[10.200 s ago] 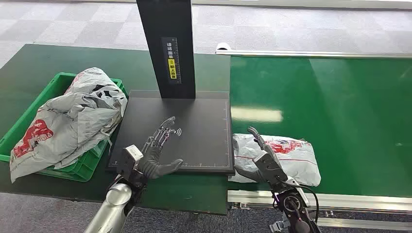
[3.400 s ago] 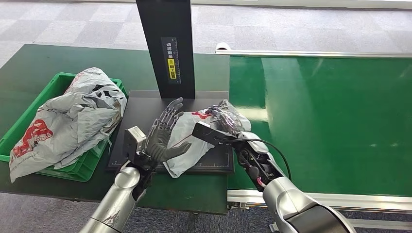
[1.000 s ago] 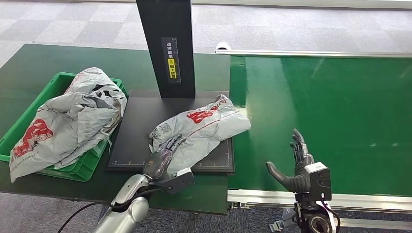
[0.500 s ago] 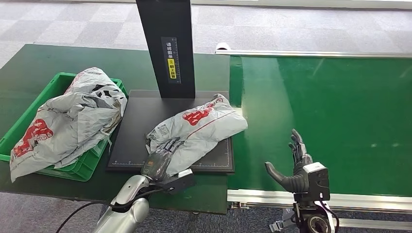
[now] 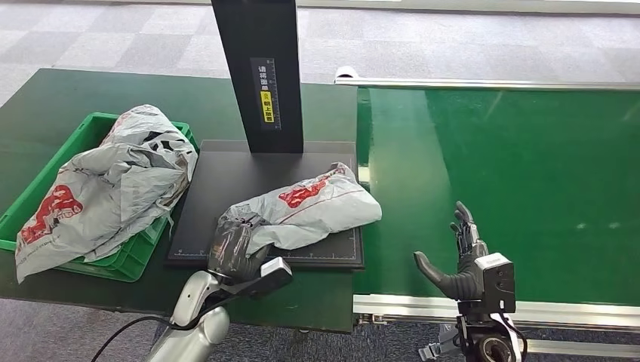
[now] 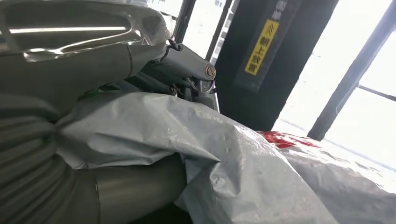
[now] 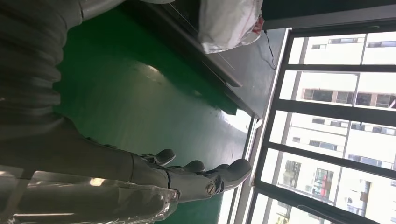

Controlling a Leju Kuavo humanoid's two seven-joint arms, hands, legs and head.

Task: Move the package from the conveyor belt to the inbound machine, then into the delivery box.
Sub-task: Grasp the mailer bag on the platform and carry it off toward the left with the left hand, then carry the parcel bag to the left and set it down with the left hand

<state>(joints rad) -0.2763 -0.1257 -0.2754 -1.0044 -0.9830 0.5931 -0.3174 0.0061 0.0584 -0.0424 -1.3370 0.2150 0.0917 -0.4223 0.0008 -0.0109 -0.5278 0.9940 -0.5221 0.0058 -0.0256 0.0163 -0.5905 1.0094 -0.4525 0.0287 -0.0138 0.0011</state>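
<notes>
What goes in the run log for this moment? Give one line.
stage: package on inbound machine | left hand: grips package's near end | right hand: open over conveyor belt | delivery box: holds other bags

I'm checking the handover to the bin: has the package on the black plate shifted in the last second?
Yes. The package has slid left and toward the robot across the black plate, away from the conveyor belt, with the left hand gripping its near end.

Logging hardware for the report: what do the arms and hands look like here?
Silver metal forearms. Left hand and right hand are dark grey with slim black fingers and thick grey thumbs; light grey box at each wrist, black cables trailing, grey ribbed wrist covers.
</notes>
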